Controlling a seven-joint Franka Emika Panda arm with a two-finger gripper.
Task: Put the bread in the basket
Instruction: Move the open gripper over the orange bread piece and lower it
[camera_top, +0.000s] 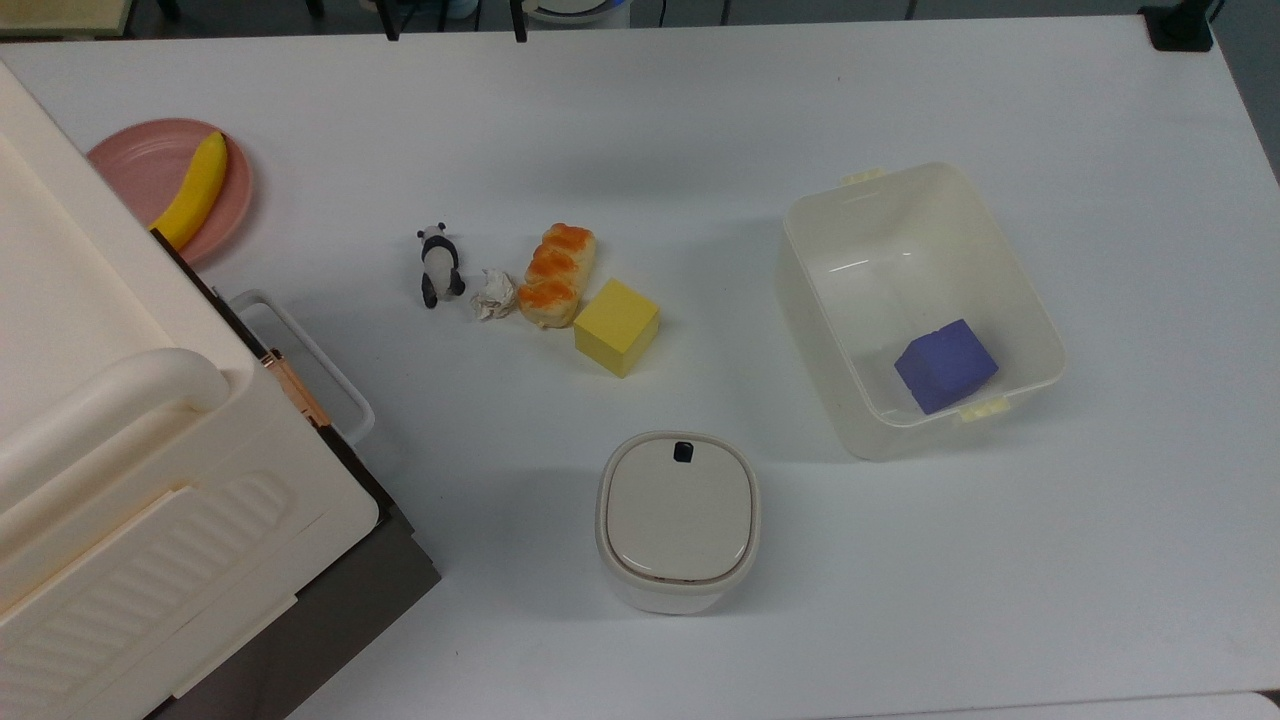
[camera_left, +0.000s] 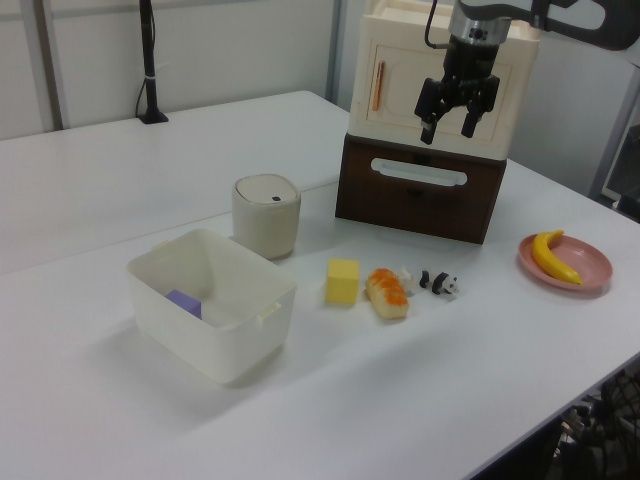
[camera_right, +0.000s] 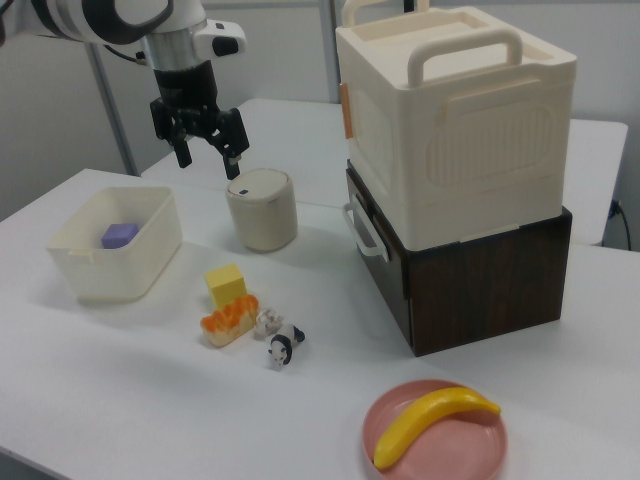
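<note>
Top view — glossy orange-topped bread (camera_top: 557, 275)

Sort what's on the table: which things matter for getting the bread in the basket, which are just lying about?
For the job: glossy orange-topped pull-apart bread loaf; translucent white plastic basket; open gripper.

Lying about: yellow cube, purple block, panda figure, crumpled paper, banana, pink plate, lidded cream bin.

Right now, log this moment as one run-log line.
gripper: open, raised, empty | bread: on table beside yellow cube | basket: holds purple block
</note>
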